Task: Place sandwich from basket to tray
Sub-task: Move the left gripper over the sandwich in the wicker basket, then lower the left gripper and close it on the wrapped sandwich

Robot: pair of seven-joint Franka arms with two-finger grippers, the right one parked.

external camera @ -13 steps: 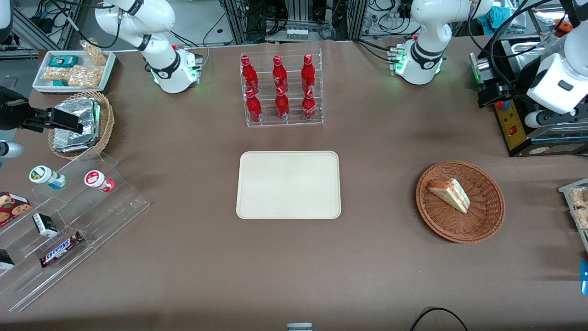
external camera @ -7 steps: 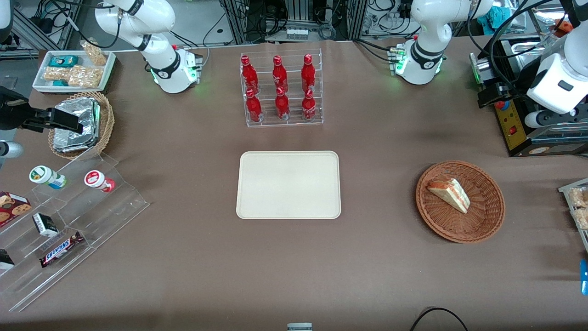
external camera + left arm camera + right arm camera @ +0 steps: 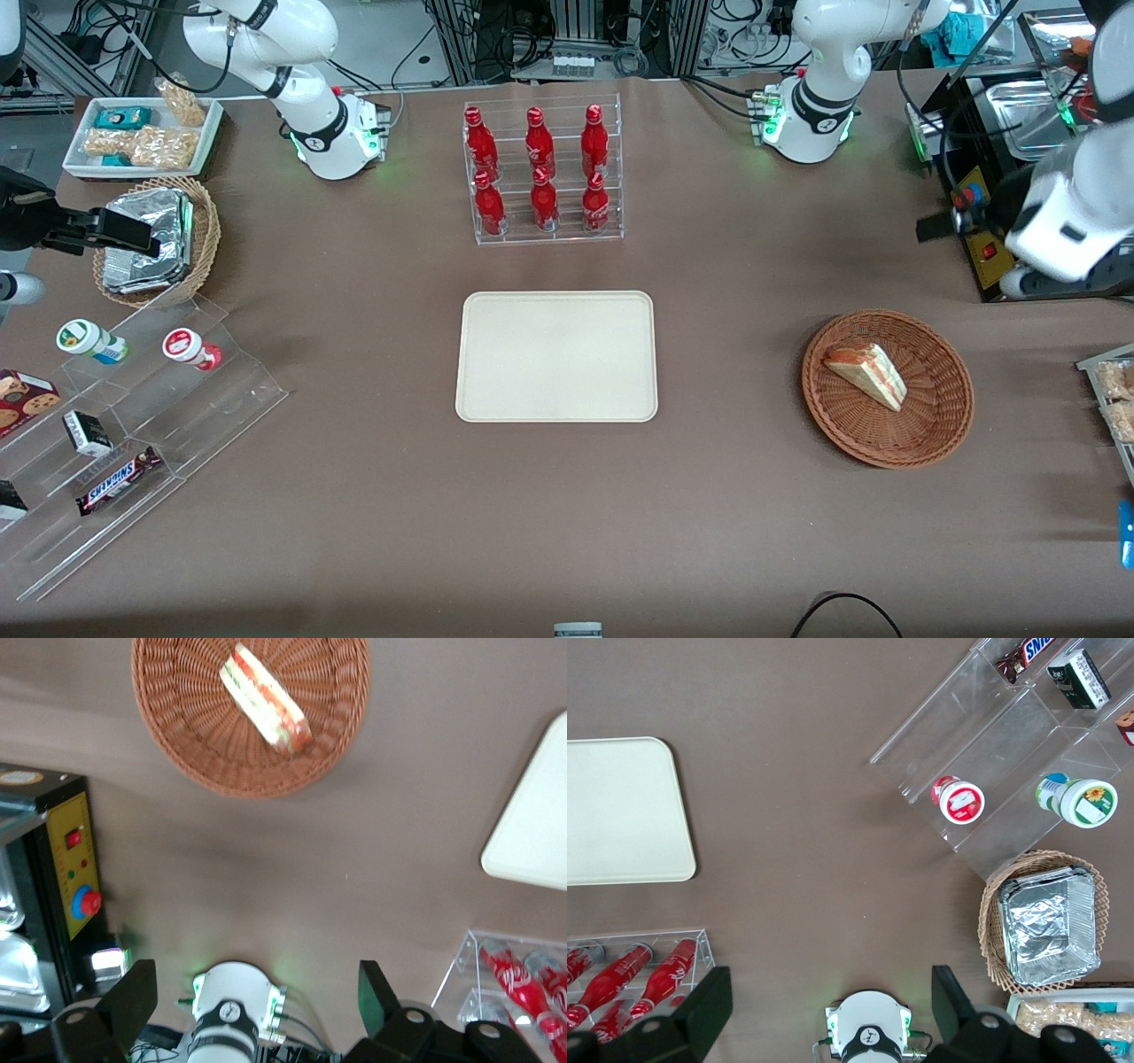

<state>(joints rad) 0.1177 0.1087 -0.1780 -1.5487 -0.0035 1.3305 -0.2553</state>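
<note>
Pincer (image 3: 255, 983) of the working arm hangs high above the table with its two fingers (image 3: 133, 992) spread wide and nothing between them; in the front view it is hard to pick out, and is probably the dark shape at the end of the blurred white arm (image 3: 1063, 221). Against the picture of half a second ago, that arm has swung down and toward the front camera, where before it sat parked over the black control box (image 3: 75, 881); nothing on the table has shifted in that time.

The sandwich (image 3: 866, 376) lies on its side in the reddish-brown basket (image 3: 939, 416), below the pincer and nearer the front camera than it, well apart from the fingers; the wrist view shows its red and green filling edge on. The cream tray (image 3: 556, 356) sits bare, off from the pincer toward the parked arm's end of the table, with open brown cloth between it and the basket; the rack of red bottles (image 3: 542, 173) stands farther from the front camera than the tray.

I judge that the reach has only just begun; the pick is not yet made, and the pincer must come over the wedge and descend before it closes.
</note>
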